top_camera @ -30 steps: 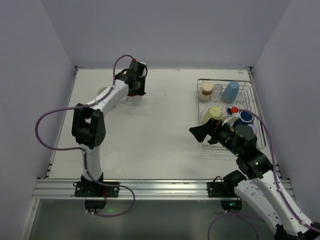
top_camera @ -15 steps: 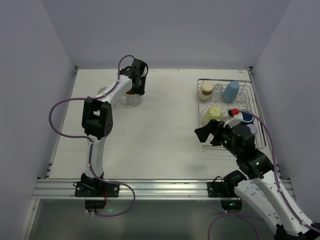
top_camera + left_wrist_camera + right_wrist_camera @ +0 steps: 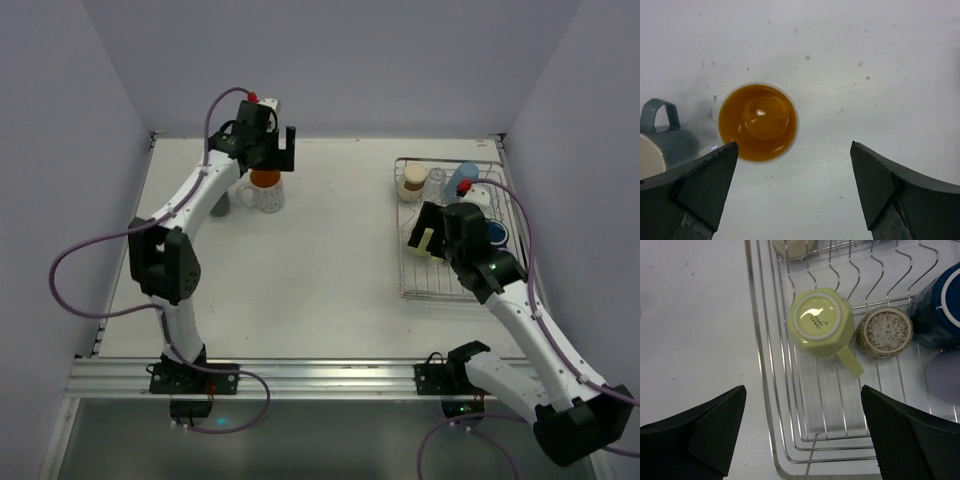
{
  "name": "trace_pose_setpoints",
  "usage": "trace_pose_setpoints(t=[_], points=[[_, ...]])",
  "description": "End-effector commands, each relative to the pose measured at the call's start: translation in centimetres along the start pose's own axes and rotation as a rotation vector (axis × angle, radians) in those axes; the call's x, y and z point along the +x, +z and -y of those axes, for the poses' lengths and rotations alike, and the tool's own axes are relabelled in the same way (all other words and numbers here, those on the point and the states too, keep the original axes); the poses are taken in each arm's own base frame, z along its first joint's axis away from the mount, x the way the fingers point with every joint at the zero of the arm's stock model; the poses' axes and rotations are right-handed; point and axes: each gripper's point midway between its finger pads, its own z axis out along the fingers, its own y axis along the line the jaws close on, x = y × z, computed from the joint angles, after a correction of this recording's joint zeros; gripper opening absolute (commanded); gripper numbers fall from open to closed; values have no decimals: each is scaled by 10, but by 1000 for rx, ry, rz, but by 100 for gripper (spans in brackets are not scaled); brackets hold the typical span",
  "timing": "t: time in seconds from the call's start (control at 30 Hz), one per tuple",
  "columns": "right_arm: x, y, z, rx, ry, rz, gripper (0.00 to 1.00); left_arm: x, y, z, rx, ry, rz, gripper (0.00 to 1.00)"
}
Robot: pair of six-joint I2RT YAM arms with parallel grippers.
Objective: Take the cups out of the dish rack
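The orange-lined cup [image 3: 758, 122] and grey-blue mug [image 3: 670, 140] are standing on the table [image 3: 865, 60] under the gaping left claw [image 3: 795, 167], while the wide-open right claw [image 3: 802, 392] is hovering over the green mug [image 3: 821, 322], among several in the dish rack [image 3: 761, 365].

Shiny wire dish rack [image 3: 810, 390], glossy green cup [image 3: 820, 322]

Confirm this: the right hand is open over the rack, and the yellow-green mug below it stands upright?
No. The yellow-green mug sits upside down, base up, in the dish rack, as the right wrist view shows. The right hand is open over it.
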Motion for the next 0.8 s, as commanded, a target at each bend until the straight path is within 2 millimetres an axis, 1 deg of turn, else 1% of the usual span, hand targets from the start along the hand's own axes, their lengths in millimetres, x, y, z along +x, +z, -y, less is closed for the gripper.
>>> trace_pose_setpoints(t=[0.0,0.03,0.07,0.13,0.17,0.23,0.27,0.33,0.37,0.43,0.47,0.5,0.57,0.67,0.73,0.77], points=[[-20,17,21,123,-52,-1,99,-45,-97,42,211,-21,232,99],[-21,23,23,131,-54,-12,99,-45,-111,54,268,-25,264,99],[-20,33,22,130,-72,-29,99,-28,-135,58,308,-21,278,99],[-20,42,21,123,-79,-50,99,-14,-162,82,420,-1,325,100],[-18,50,20,128,-93,-70,99,10,-177,81,453,5,326,100],[-16,58,17,124,-112,-96,99,32,-193,94,540,15,335,100],[-14,65,17,133,-119,-118,99,57,-198,91,562,21,321,100],[-12,72,16,139,-130,-133,99,82,-205,95,624,27,297,100],[-15,76,16,150,-132,-127,99,104,-206,91,643,31,276,100],[-11,85,17,161,-148,-150,99,125,-210,92,687,32,249,100],[-14,87,15,160,-148,-146,99,141,-212,89,700,29,238,100],[-11,93,16,168,-157,-163,98,147,-214,89,716,26,234,100],[-12,99,14,167,-160,-170,97,166,-217,87,744,23,217,100],[-7,109,13,171,-168,-199,92,181,-218,86,764,17,197,100],[-4,113,11,162,-169,-210,89,184,-218,87,775,8,194,100],[-6,115,10,162,-167,-205,86,186,-218,87,784,7,189,100]])
